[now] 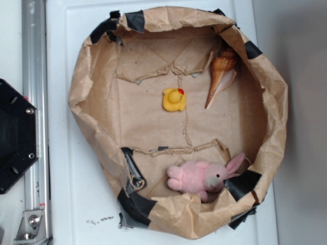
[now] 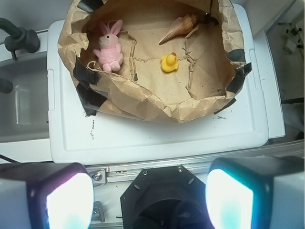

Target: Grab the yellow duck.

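The yellow duck (image 1: 174, 99) is small and glossy with a red-orange beak. It sits on the floor of a brown paper-lined basin (image 1: 97, 107), near its middle. It also shows in the wrist view (image 2: 169, 62). My gripper (image 2: 150, 200) is open and empty, its two glowing fingers (image 2: 66, 200) spread wide at the bottom of the wrist view. It hovers over the robot base, far from the duck and outside the basin. The gripper does not show in the exterior view.
A pink plush bunny (image 1: 202, 176) lies at the basin's near side. An orange-tan spiral seashell (image 1: 220, 74) leans by the right wall. The basin's crumpled paper walls (image 2: 157, 102) stand raised, patched with black tape. The black robot base (image 1: 13, 135) and metal rail (image 1: 34, 127) sit left.
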Controlling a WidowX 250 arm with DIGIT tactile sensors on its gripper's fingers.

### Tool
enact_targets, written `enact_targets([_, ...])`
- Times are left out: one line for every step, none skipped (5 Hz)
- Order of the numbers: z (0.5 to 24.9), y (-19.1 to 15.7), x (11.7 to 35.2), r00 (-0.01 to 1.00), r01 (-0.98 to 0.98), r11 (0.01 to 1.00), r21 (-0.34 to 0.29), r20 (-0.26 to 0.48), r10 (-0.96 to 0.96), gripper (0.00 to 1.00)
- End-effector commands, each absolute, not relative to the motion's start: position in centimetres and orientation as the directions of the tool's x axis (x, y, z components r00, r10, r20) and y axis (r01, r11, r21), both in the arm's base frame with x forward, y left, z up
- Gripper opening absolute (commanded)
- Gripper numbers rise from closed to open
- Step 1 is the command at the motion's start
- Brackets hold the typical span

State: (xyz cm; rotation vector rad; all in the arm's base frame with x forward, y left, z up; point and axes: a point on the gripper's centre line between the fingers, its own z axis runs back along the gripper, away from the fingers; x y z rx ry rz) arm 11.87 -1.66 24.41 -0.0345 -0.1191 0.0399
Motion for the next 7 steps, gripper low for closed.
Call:
enact_targets([24.4, -1.7, 11.9, 0.992, -0.038, 0.999, -0.037, 0.118, 0.042, 1.0])
enact_targets([24.6, 0.1, 15.8, 0.982, 0.046, 0.998, -0.033, 0.184, -0.039, 1.0])
enact_targets([23.5, 1.5, 18.7, 0.982, 0.072, 0.997, -0.01, 0.175, -0.069, 1.0])
enact_targets([21.2, 2.0, 20.2, 0.978, 0.12, 0.993, 0.021, 0.172, -0.122, 1.0])
enact_targets([18.7, 2.1, 22.4, 0.953, 0.237, 0.97, 0.059, 0.181, -0.244, 1.0])
enact_targets([16.9, 3.2, 24.3, 0.946, 0.306, 0.951, 0.043, 0.099, -0.309, 1.0])
enact_targets([14.1, 4.8, 26.8, 0.912, 0.396, 0.917, 0.056, 0.091, -0.399, 1.0])
